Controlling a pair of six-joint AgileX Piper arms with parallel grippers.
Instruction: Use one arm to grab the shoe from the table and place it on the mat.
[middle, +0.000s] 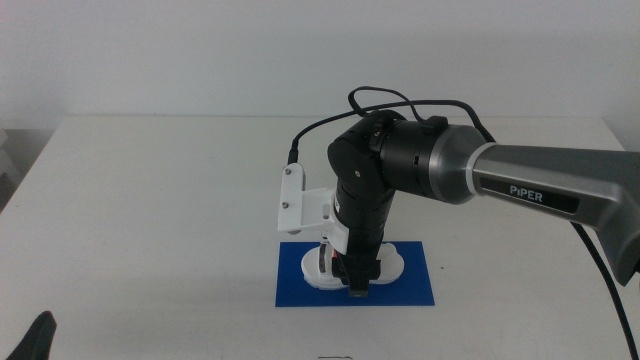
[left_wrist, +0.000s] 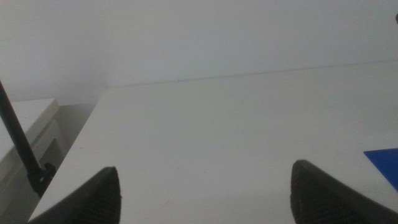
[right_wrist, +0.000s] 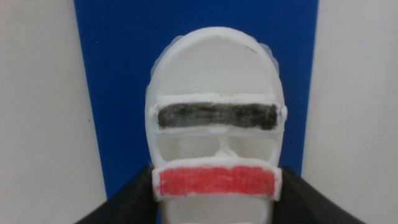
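The white shoe lies on the blue mat near the table's front middle. The right arm reaches in from the right and points straight down over the shoe. My right gripper has one jaw on each side of the shoe and is opening. In the right wrist view the shoe shows a dark strap and a red strap, with the mat under it and my right gripper against its sides. My left gripper is open and empty at the front left.
The white table spreads around the mat on all sides. My left gripper's tip shows at the bottom left corner of the middle view. A corner of the mat shows in the left wrist view.
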